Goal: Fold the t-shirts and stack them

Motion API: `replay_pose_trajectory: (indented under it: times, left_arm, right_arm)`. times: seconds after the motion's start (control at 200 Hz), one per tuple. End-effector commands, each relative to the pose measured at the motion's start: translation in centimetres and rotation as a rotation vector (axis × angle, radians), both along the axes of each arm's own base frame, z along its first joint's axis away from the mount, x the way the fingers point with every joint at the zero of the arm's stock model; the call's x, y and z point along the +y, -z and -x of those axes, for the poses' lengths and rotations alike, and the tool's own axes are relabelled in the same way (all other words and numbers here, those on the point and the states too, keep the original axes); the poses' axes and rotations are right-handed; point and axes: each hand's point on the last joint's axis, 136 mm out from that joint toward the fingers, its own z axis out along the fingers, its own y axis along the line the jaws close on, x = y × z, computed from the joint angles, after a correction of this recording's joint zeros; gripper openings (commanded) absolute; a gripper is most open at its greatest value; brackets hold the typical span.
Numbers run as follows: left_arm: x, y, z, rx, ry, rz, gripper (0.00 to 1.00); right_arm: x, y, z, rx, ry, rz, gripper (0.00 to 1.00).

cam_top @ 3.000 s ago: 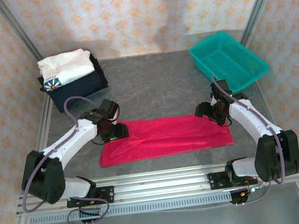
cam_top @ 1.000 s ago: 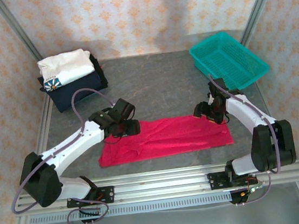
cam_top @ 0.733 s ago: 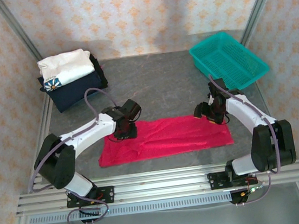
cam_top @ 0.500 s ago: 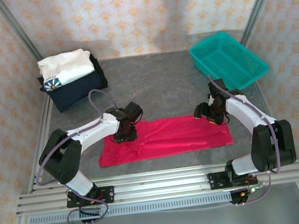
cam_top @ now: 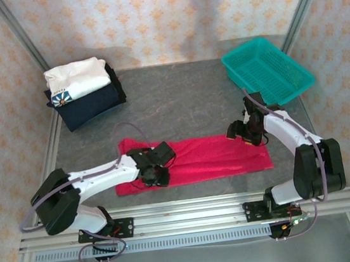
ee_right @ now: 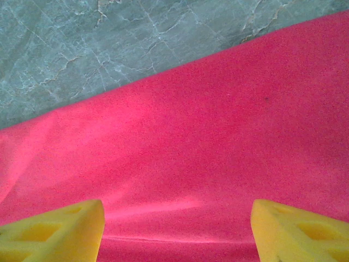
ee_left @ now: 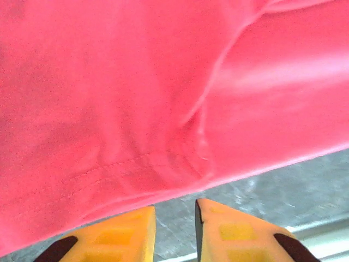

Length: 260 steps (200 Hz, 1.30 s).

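Big grey stone-look surface (cam_top: 184, 98) here, and the red shirt (cam_top: 216, 156) lies across its near half as a long flat band running left to right. Back right sits the teal basket (cam_top: 289, 59), well apart from the cloth. Back left, a white shirt (cam_top: 75, 76) with a blue round emblem rests folded on top of a dark navy shirt (cam_top: 92, 103), one neat pile.

Now the arms. The left tool (cam_top: 155, 175) is down low on the near-left part of the red shirt, right at its front hem. From the left wrist, its yellow fingers (ee_left: 120, 232) stand close together with just a thin gap, grey surface showing between them, gripping nothing; the stitched hem of the red shirt (ee_left: 174, 98) lies just ahead of the tips, with a raised crease running up from it.

The right tool (cam_top: 250, 136) is over the far-right corner of the cloth. From the right wrist, it (ee_right: 177, 229) is spread wide open, smooth red shirt (ee_right: 218, 142) beneath it.
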Motion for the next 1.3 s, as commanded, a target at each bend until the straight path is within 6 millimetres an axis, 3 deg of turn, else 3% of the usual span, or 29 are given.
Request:
replay_pose_trajectory:
  times: [0.0,0.09,0.25,0.37,0.515,0.676,0.856,0.971,1.076,1.296]
  left_arm:
    - [0.0,-1.7,-0.8,-0.067,-0.038,0.048,0.29]
    - [1.0,-2.9,-2.3,-0.114,-0.095,0.046,0.36]
    - [7.9,-2.6,-5.2,-0.108,-0.367,-0.161,0.41]
    - [9.5,-2.4,-7.6,-0.133,-0.465,-0.183,0.4]
    - [11.6,-0.2,-9.0,-0.106,-0.576,-0.199,0.36]
    - [14.6,3.0,-8.9,-0.03,-0.621,-0.344,0.31]
    - [16.6,4.7,-9.6,0.001,-0.622,-0.439,0.3]
    - [17.1,3.7,-10.7,-0.032,-0.602,-0.475,0.3]
    - [16.2,1.7,-11.7,-0.068,-0.573,-0.424,0.32]
    - [12.8,-7.6,-14.1,-0.226,-0.579,-0.179,0.63]
  right_arm:
    - [0.0,-0.1,-0.7,-0.001,-0.013,0.014,0.71]
    - [-0.1,0.1,-0.7,0.016,-0.004,0.023,0.71]
    - [-1.4,0.8,1.1,0.102,0.035,0.091,0.68]
    - [-2.6,1.9,2.7,0.158,0.09,0.146,0.63]
    - [-4.3,3.4,3.0,0.171,0.152,0.234,0.62]
    - [-7.2,5.5,3.5,0.233,0.228,0.367,0.58]
    - [-10.4,6.3,3.1,0.243,0.28,0.513,0.57]
    - [-11.7,5.1,2.7,0.222,0.31,0.564,0.59]
    - [-10.8,2.8,2.2,0.136,0.313,0.49,0.62]
    - [-6.2,-3.2,1.9,-0.039,0.259,0.196,0.71]
